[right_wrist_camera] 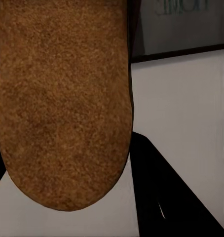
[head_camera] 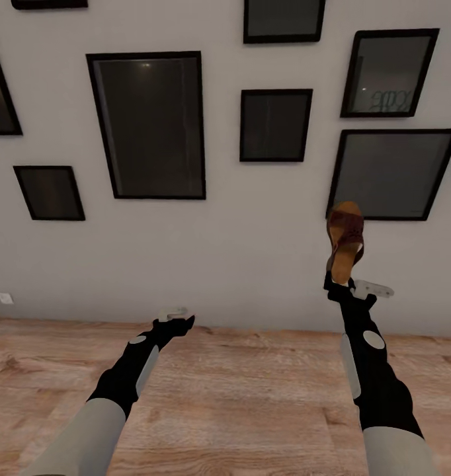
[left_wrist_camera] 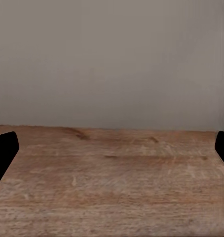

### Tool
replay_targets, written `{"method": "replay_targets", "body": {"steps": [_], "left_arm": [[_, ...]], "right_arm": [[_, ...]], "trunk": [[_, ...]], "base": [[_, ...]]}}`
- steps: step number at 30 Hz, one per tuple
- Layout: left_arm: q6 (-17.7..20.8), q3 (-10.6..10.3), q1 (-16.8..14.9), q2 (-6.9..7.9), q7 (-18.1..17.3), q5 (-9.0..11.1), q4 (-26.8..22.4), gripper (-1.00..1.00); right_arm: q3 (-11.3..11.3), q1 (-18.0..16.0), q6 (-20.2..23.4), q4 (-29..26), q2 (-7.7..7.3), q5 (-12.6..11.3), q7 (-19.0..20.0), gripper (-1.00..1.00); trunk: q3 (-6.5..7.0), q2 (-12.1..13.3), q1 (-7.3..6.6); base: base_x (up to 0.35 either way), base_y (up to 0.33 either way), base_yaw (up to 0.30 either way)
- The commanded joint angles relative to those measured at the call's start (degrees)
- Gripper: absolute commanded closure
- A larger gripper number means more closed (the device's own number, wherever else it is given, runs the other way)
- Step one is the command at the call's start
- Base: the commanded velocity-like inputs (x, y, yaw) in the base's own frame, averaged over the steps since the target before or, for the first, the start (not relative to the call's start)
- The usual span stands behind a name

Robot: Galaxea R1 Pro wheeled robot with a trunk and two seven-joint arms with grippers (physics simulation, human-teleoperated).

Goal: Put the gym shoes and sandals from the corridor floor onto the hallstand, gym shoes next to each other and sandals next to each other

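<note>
the right claw (head_camera: 339, 281) is clamped on the heel end of a brown sandal (head_camera: 345, 240), which stands up above it against the grey wall (head_camera: 219, 264) – toe end highest, just beside a dark picture frame (head_camera: 391, 173). up close the sandal's tan sole (right_wrist_camera: 62, 103) lies right between the fingers. the left claw (head_camera: 179, 322) hangs low over the wood floor (head_camera: 252, 396) – its fingers (left_wrist_camera: 4, 150) spread wide, holding nothing

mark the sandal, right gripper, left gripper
sandal (head_camera: 345, 239): head view, on its brown strap and footbed.
right gripper (head_camera: 340, 280): head view, between the fingertips clamping the sandal's heel end.
left gripper (head_camera: 179, 320): head view, between its fingertips, above the floor.
</note>
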Motion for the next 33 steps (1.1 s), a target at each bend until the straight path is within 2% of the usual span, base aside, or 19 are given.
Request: {"method": "replay_targets", "body": {"steps": [1, 33], "left_arm": [[0.44, 0.28, -0.01, -0.04, -0.35, 0.13, -0.12, -1.0], [0.44, 0.28, 0.03, -0.04, -0.35, 0.08, -0.12, -1.0]], "right_arm": [[-0.04, -0.04, 0.05, -0.01, 0.05, 0.03, -0.08, 1.0], [-0.04, -0.05, 0.14, -0.02, 0.05, 0.12, -0.07, 1.0]], "trunk": [[-0.03, -0.03, -0.01], [0.75, -0.03, -0.01]], "base": [[0.0, 0.0, -0.3], [0.0, 0.0, -0.3]]}}
